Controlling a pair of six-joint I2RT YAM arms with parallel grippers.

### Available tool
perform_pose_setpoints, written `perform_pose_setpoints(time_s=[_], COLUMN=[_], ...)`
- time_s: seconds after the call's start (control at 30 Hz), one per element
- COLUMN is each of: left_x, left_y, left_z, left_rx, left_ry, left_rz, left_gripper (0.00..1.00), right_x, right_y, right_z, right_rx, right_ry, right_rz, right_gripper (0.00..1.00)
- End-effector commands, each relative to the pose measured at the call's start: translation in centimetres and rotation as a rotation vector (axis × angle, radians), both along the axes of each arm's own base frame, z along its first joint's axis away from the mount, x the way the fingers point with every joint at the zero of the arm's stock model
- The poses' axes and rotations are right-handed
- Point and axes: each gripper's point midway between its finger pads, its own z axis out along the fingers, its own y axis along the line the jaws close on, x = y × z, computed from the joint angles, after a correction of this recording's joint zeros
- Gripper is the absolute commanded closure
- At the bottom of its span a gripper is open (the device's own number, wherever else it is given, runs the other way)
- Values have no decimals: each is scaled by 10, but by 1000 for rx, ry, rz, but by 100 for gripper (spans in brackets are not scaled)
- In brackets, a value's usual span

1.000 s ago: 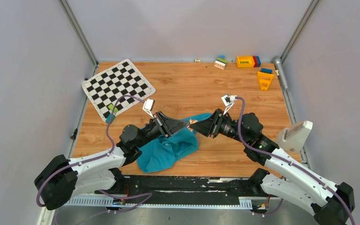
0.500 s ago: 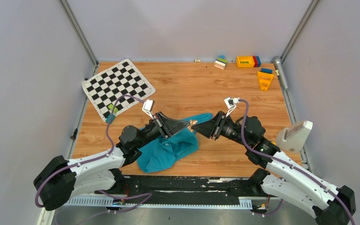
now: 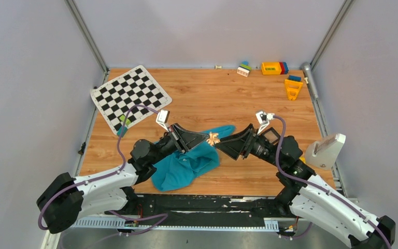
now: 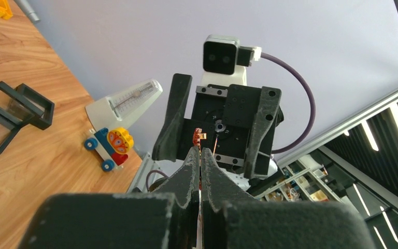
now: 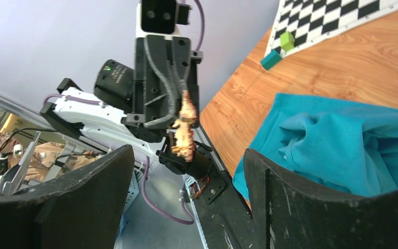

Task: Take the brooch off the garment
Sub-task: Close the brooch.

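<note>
Teal garment (image 3: 184,168) lies on the table (image 3: 212,93). I see my left gripper (image 3: 207,137) pinching the gold brooch (image 3: 213,138) at its 10 o'clock corner. My right gripper (image 3: 227,142) is spread wide at the brooch's 3 o'clock, not touching.

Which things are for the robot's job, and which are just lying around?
For the job:
- brooch, pinched in the left gripper
- teal garment
- right gripper, open beside the brooch

Just lying about:
- checkered mat
- toy blocks
- white metronome-like object
- black frames
</note>
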Motion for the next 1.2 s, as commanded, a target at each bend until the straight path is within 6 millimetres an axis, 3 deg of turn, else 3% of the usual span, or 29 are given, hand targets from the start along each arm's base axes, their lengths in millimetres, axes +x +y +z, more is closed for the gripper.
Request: perform_pose_setpoints(time_s=[0.0,0.27,0.33,0.5,0.63,0.9,1.17], left_x=[-2,-2,-2,-4,-10,-10,-9], left_y=[0,0,0,-4,-5,-6,-6], left_z=[17,14,14,18,24,22,21], left_rx=[-35,-27,-27,-37,-80,-87,-84], left_ry=[-41,-41,-37,-26,-32,-28,-27], left_rz=[-2,0,-1,-32,-64,-73,-65], left_gripper=[100,100,100,100,100,100,100], right_x=[-9,-1,-3,-10,-11,-10,-11], right_y=[-8,-26,-25,-13,-10,-8,-9], right_z=[22,21,23,24,26,21,20], right_rx=[72,88,86,48,71,65,56], right_ry=[-126,-131,-150,-210,-239,-219,-210], right_rz=[1,-111,-97,-18,1,9,6], right_gripper=[22,27,33,35,45,76,83])
